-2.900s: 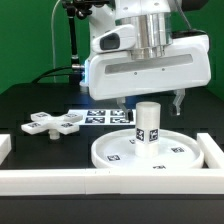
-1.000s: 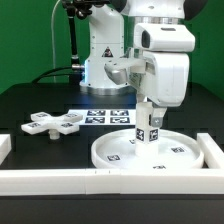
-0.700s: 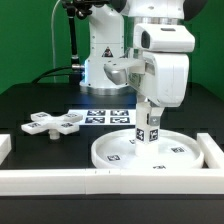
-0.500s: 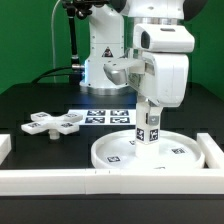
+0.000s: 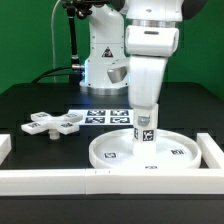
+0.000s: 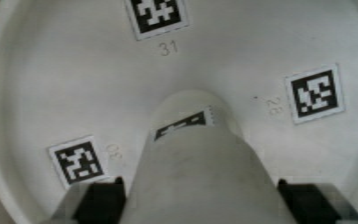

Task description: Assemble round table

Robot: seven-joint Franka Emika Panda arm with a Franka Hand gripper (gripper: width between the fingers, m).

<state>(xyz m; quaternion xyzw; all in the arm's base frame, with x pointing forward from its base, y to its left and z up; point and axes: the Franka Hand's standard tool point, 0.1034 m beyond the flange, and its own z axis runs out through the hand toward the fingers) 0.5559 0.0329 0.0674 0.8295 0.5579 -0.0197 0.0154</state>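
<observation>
The jaws pinch the short cylinder leg point(image 5: 146, 130), upright at the middle of the rimmed round disc point(image 5: 178, 152) on the tabletop point(image 5: 30, 100); the arm point(image 5: 150, 50) hides the leg's top in the exterior view. In the wrist view the leg covers much of the disc, with the dark pads point(image 6: 101, 200) cut off beside it. The cross-shaped base point(image 5: 55, 124) lies well apart.

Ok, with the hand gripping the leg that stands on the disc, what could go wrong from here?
1. The hand is shut on the leg only near its top, so turning or pushing might let the leg slip or tip in the grip.
2. The disc looks unclamped. Twisting or lifting the leg could drag or spin the disc along with it.
</observation>
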